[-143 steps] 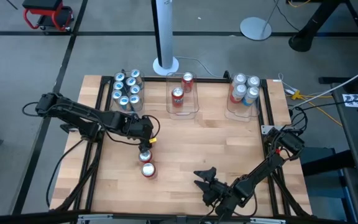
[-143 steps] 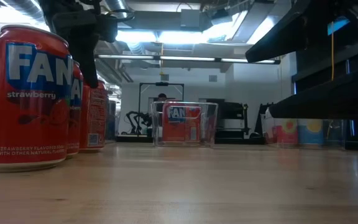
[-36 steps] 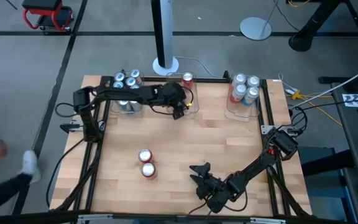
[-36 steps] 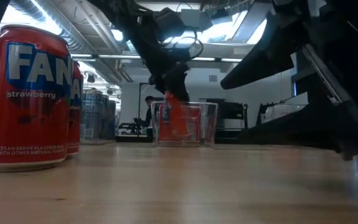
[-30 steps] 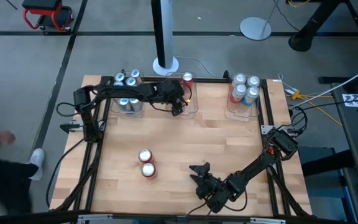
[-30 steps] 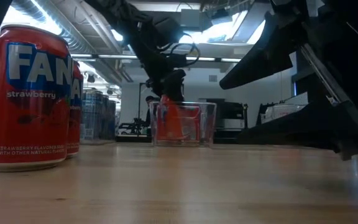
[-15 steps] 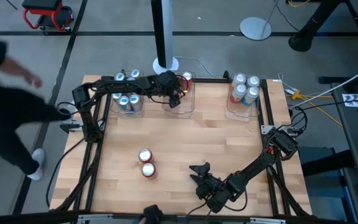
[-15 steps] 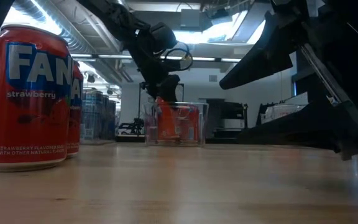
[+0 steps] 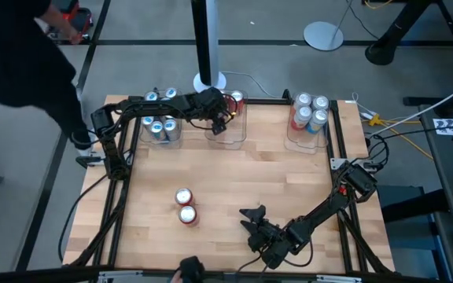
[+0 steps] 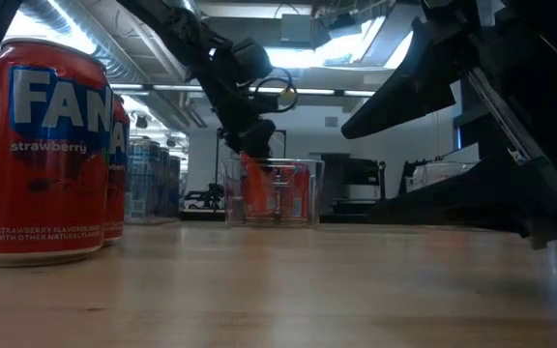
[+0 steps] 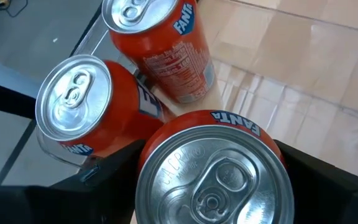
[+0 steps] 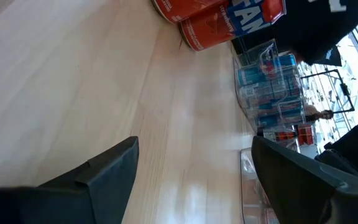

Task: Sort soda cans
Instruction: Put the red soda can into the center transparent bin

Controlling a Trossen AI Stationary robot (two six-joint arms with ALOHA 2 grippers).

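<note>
Placement step: left hand grips a red can over the middle bin. Next: lower, release. Right hand open, empty, waiting above the tabletop.

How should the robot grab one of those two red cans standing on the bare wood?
Probably from straight above, fingers closing on opposite sides of the round body just under the silver top. The nearer red can stands upright and touches its neighbour, so the fingers should go on the two free sides.

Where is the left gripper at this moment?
In the high view, the left gripper is over the middle clear bin at the table's far edge, fingers around a red can.
</note>
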